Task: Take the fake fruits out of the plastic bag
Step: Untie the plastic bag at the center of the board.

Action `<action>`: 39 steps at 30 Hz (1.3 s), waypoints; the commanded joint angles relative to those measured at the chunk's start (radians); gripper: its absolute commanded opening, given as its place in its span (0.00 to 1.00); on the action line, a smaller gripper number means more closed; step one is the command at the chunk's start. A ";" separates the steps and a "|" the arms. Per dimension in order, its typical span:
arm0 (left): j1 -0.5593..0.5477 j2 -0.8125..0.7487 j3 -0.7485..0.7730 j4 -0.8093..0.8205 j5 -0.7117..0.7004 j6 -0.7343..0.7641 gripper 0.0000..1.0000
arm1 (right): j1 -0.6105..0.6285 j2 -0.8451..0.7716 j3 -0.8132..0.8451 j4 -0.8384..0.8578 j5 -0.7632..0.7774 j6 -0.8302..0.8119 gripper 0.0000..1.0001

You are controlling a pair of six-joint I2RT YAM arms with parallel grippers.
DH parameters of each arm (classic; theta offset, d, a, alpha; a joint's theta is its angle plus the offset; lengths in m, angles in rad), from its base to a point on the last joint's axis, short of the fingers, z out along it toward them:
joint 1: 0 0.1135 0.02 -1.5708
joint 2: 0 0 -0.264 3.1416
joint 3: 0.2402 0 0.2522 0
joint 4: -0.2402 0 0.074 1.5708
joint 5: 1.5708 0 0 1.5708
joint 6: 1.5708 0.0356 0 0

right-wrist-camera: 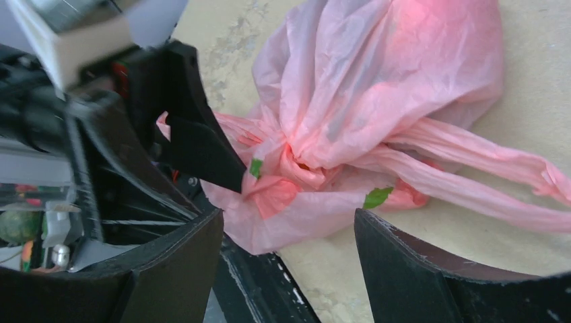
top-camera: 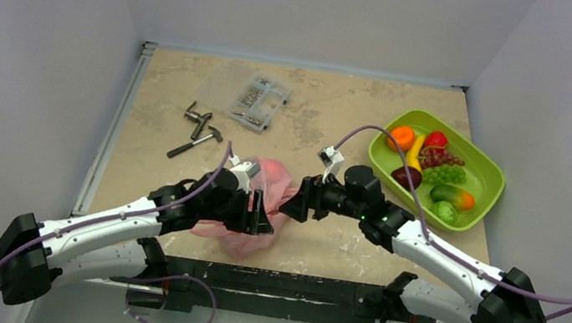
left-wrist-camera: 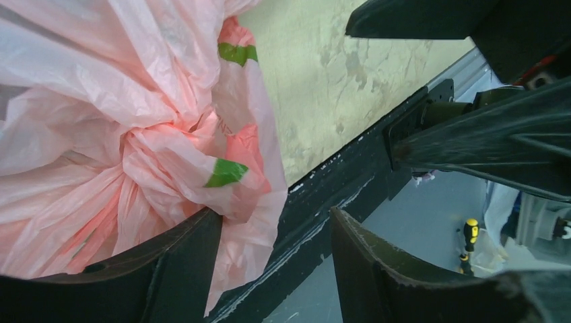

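The pink plastic bag (top-camera: 272,178) lies crumpled near the table's front edge, its neck bunched together. It also shows in the left wrist view (left-wrist-camera: 101,101) and the right wrist view (right-wrist-camera: 377,74). A round reddish fruit shows inside it. My left gripper (top-camera: 258,215) is open at the bag's near side; in its own view (left-wrist-camera: 275,215) the film rests against one finger. My right gripper (top-camera: 293,206) is open just right of the bag, facing it (right-wrist-camera: 288,219). The fake fruits lie in the green tray (top-camera: 491,169): orange (top-camera: 402,136), strawberry (top-camera: 436,139), banana (top-camera: 415,153), grapes (top-camera: 444,174), plum (top-camera: 407,177), mango (top-camera: 452,196).
A clear box of screws (top-camera: 260,100) and a small hammer with metal tools (top-camera: 197,136) lie at the back left. The black front rail (top-camera: 282,283) runs along the table edge just under the bag. The two grippers are close together.
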 commanded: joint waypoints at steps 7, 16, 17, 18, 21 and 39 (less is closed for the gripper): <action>-0.108 -0.042 -0.098 0.151 0.006 -0.095 0.60 | 0.116 0.176 -0.022 0.279 -0.041 0.132 0.59; -0.107 -0.218 0.126 -0.211 -0.087 0.069 0.87 | 0.211 0.263 -0.146 0.448 0.016 0.195 0.52; -0.107 -0.223 0.159 -0.267 -0.136 0.071 0.93 | 0.212 0.264 -0.158 0.459 0.021 0.194 0.50; -0.106 -0.219 0.200 -0.339 -0.215 0.062 0.97 | 0.212 0.265 -0.168 0.471 0.025 0.190 0.48; -0.093 -0.153 0.303 -0.495 -0.394 0.015 0.94 | 0.213 0.290 -0.183 0.496 0.022 0.184 0.39; 0.005 0.468 0.493 -0.328 -0.384 0.137 0.54 | 0.218 0.313 -0.227 0.549 0.024 0.163 0.11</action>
